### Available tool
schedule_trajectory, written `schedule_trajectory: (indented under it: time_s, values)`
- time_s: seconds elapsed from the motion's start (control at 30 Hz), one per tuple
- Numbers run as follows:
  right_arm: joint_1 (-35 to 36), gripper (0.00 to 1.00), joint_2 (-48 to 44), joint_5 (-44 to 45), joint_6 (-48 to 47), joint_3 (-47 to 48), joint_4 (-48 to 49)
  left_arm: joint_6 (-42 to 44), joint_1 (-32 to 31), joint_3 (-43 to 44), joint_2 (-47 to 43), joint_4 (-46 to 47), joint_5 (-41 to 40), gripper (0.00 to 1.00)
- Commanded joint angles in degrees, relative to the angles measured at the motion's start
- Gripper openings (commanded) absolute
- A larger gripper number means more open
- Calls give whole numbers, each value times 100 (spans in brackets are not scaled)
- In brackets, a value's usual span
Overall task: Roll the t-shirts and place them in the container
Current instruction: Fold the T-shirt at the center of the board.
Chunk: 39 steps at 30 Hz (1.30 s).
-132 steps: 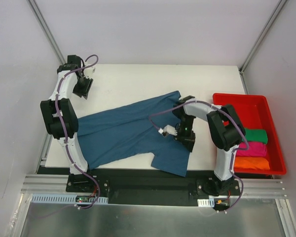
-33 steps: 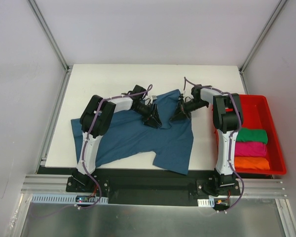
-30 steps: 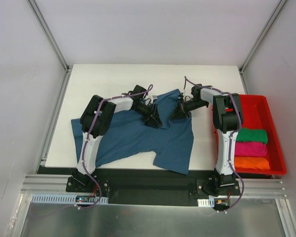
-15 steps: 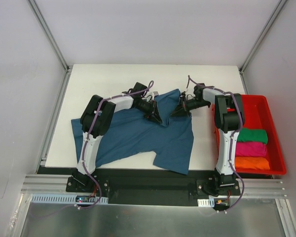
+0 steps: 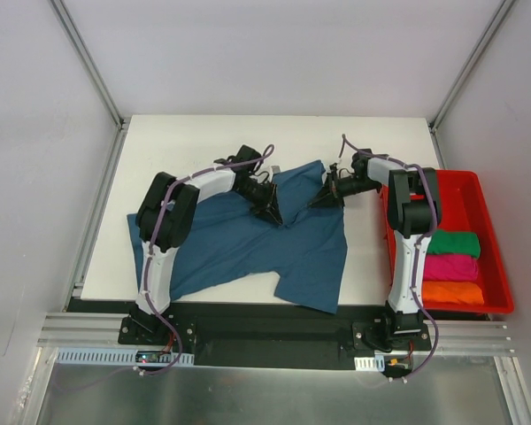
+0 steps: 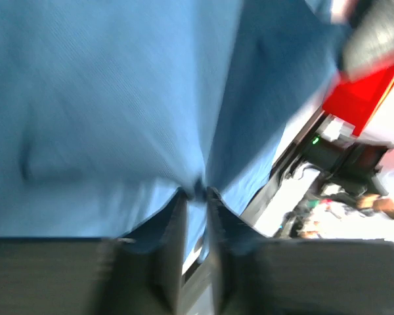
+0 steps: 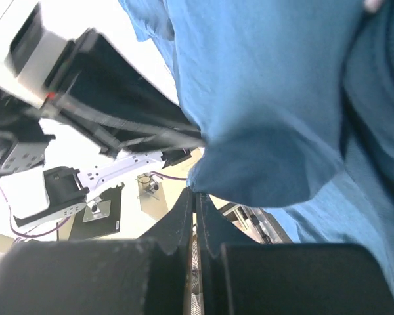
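Observation:
A dark teal-blue t-shirt (image 5: 230, 243) lies spread on the white table (image 5: 195, 142). My left gripper (image 5: 274, 215) is shut on a pinch of its fabric near the middle of the shirt. In the left wrist view the cloth (image 6: 118, 98) bunches between the fingertips of the left gripper (image 6: 197, 193). My right gripper (image 5: 321, 202) is shut on the shirt's edge just to the right. In the right wrist view a fold of the shirt (image 7: 269, 98) hangs from the closed tips of the right gripper (image 7: 196, 193). The two grippers are a short gap apart.
A red plastic bin (image 5: 425, 174) stands at the right edge of the table. It holds rolled green (image 5: 451, 242), magenta-pink (image 5: 450, 266) and orange (image 5: 450, 290) shirts. White walls and metal frame posts surround the table.
Both arms came in from the sides onto the shirt's middle. Over the last second both grippers shifted slightly apart, pulling the pinched fabric with them.

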Motion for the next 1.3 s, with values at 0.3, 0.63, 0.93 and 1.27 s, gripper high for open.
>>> schedule_trajectory:
  time_s: [0.3, 0.63, 0.93, 1.27]
  values:
    - [-202, 1, -335, 385, -560, 351, -568, 3126, -254, -150, -1370, -1056, -1461, 48]
    - [-316, 1, 52, 456, -613, 966, -586, 4609, -1301, -1533, -2224, 1018, -2773, 44]
    - [-360, 1, 140, 385, -577, 1046, -551, 2640, -1495, -268, -1362, 335, -4003, 47]
    - [-378, 1, 149, 385, -551, 1055, -481, 1935, -1504, -274, -1282, 16, -3414, 39]
